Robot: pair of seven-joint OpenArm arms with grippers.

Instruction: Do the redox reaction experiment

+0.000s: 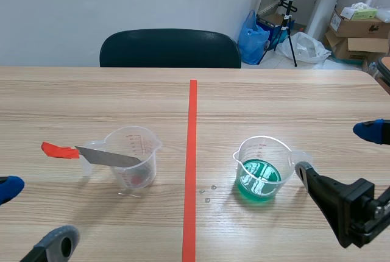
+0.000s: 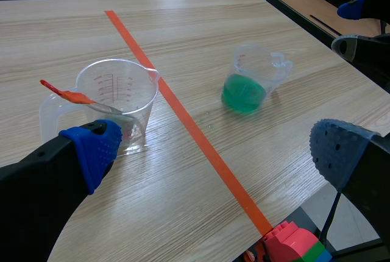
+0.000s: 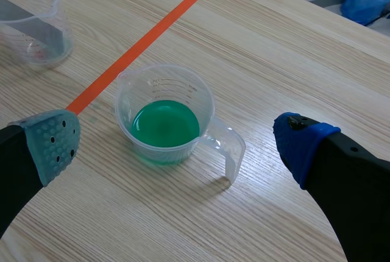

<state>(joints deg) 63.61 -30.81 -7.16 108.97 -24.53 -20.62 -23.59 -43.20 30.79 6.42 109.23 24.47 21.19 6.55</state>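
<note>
Your left gripper [image 2: 213, 149] stood wide, nothing between its dotted pads. Strip cup [image 2: 119, 100] sat just ahead of its blue-padded finger: clear plastic, round, spouted, printed scale. Flat grey metal strip [image 1: 106, 156] with orange-red taped end leaned across rim. Your right gripper [image 3: 177, 143] also gaped wide. Green cup [image 3: 164, 116], same clear plastic, held shallow green liquid and sat just ahead of its fingers, untouched, handle turned toward blue pad. Table [image 1: 274, 100] was pale wood-grain.
</note>
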